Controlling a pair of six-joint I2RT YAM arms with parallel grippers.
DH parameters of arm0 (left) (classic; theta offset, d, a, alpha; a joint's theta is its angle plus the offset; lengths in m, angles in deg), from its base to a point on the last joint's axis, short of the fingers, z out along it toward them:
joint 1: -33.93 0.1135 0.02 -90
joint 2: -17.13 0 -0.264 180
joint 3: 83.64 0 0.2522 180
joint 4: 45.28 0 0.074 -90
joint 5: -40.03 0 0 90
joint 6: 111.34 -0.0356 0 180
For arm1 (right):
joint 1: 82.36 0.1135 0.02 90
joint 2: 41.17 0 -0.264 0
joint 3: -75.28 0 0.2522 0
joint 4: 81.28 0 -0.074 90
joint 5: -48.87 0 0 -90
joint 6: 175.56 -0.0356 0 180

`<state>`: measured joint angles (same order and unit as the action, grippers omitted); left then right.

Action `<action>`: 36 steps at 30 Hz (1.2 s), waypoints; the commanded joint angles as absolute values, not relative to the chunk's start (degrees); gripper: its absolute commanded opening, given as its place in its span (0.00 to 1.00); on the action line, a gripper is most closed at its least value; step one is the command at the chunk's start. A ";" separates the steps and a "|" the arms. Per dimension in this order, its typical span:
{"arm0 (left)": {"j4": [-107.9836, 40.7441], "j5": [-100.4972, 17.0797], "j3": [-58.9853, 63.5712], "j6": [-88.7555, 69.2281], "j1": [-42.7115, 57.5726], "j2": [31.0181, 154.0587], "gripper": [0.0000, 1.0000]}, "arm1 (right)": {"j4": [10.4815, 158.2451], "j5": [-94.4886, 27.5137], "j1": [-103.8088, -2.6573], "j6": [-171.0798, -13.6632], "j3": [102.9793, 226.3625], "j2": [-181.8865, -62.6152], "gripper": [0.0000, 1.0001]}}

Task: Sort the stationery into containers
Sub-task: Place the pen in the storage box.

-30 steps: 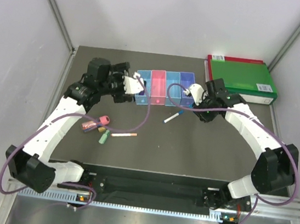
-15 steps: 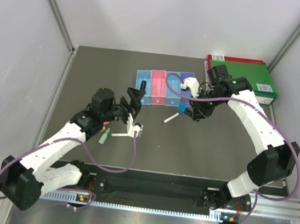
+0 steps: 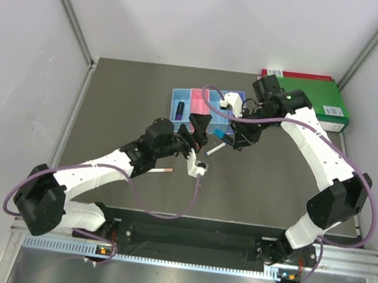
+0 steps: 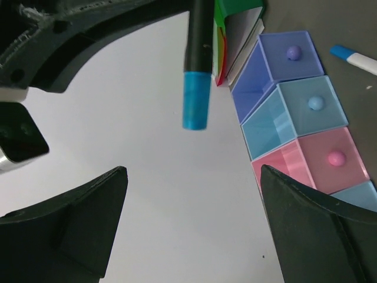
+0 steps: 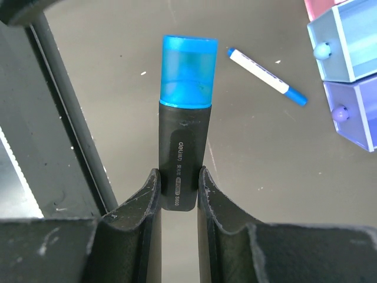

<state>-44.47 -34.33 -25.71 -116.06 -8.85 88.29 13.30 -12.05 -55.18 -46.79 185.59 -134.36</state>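
The right claw point(image 5: 178, 184) clamps a stubby highlighter point(image 5: 182, 135) with a matte black barrel and translucent blue cap. The left claw point(image 4: 191, 180) gapes wide near glossy translucent boxes point(image 4: 306, 106) on the dark tabletop point(image 3: 110, 103).

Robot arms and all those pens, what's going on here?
They are sorting pens into the row of little coloured boxes. The right claw is shut on a blue-capped highlighter, held in the air near the boxes. The left claw is open and empty. One dark marker lies in the end box; a blue-tipped white pen lies on the table.
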 commanded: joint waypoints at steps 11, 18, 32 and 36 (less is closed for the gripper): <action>-50.86 -37.23 -19.51 -115.39 -11.86 91.84 0.95 | 14.65 -10.10 -53.27 -48.47 190.02 -136.44 0.02; -49.80 -37.40 -20.04 -114.86 -13.00 91.93 0.95 | 14.91 -10.98 -53.00 -48.64 190.73 -136.44 0.02; -50.67 -38.72 -18.46 -113.28 -14.94 94.91 0.45 | 15.61 -11.51 -52.92 -49.17 191.34 -136.62 0.02; -51.64 -39.42 -17.85 -112.66 -15.64 95.71 0.37 | 15.61 -11.60 -52.92 -49.26 191.43 -136.71 0.02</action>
<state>-47.83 -39.42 -21.04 -113.79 -14.56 95.11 14.20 -12.83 -53.91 -48.80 188.82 -136.87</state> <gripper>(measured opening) 0.412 0.196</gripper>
